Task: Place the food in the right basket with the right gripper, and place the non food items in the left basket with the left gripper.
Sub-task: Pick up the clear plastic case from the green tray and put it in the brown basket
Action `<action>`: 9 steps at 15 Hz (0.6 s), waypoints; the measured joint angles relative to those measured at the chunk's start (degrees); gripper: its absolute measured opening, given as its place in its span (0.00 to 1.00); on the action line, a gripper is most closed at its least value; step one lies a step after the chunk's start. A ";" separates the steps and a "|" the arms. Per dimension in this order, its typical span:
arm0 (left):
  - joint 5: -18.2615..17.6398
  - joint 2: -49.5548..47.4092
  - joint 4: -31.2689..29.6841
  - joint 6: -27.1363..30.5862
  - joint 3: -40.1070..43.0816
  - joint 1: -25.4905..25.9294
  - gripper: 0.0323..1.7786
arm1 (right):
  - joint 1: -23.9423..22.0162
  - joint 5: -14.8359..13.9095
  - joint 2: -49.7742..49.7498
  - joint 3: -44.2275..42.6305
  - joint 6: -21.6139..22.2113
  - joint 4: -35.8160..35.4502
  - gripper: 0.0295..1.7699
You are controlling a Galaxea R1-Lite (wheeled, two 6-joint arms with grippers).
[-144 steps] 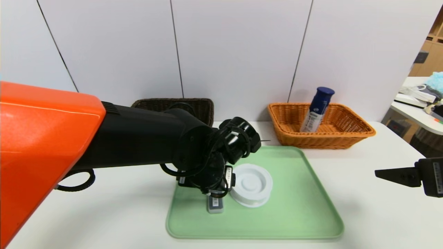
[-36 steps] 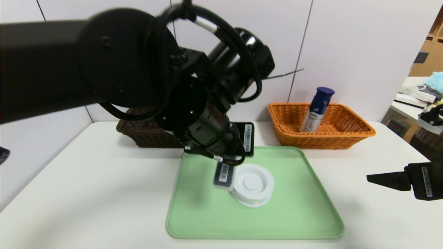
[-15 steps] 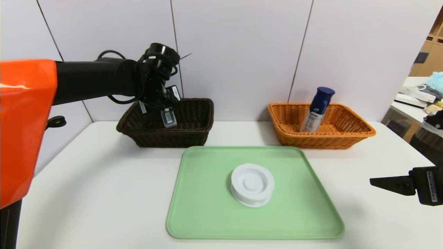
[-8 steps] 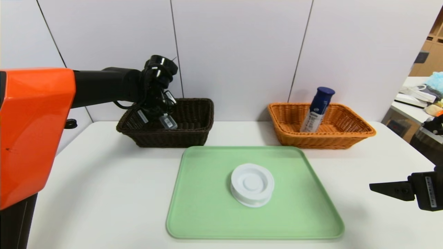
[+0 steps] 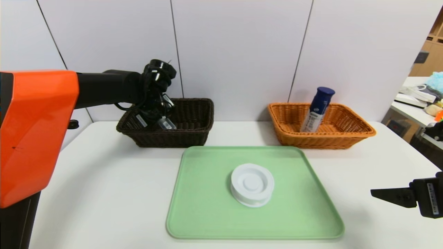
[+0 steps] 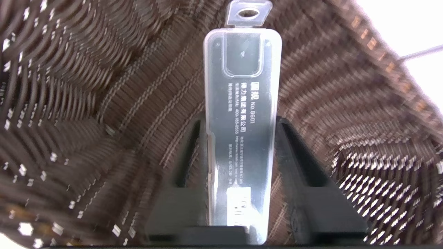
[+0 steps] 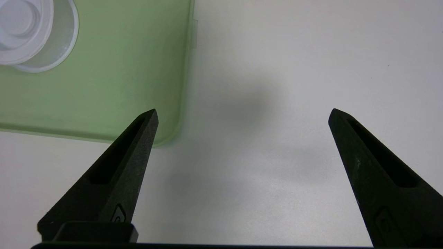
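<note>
We have the left gripper (image 6: 238, 145) down inside the left basket (image 5: 193, 136), at about ten o'clock from the green tray (image 5: 207, 221). The grey case (image 6: 242, 121) sits between its fingers, long axis running straight out past the tips, the hang-tab end farthest out. The fingers flank it closely; whether they pinch it or have just let go, we cannot tell. Our coming move is likely the release. The white round container (image 5: 252, 184) lies on the tray. The food bottle (image 5: 316, 110) leans in the right basket (image 5: 294, 140) at one o'clock. Our right gripper (image 7: 242, 114), spread wide and empty, hovers over the table at four o'clock.
</note>
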 joint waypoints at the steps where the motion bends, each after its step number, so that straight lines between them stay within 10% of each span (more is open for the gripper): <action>1: 0.00 -0.05 0.02 0.00 -0.05 -0.02 0.47 | 0.02 0.00 -0.04 0.02 -0.02 0.00 0.96; 9: 0.28 -1.56 -0.09 0.96 -0.13 -0.09 0.78 | 0.07 0.01 -0.34 0.13 0.00 -0.02 0.96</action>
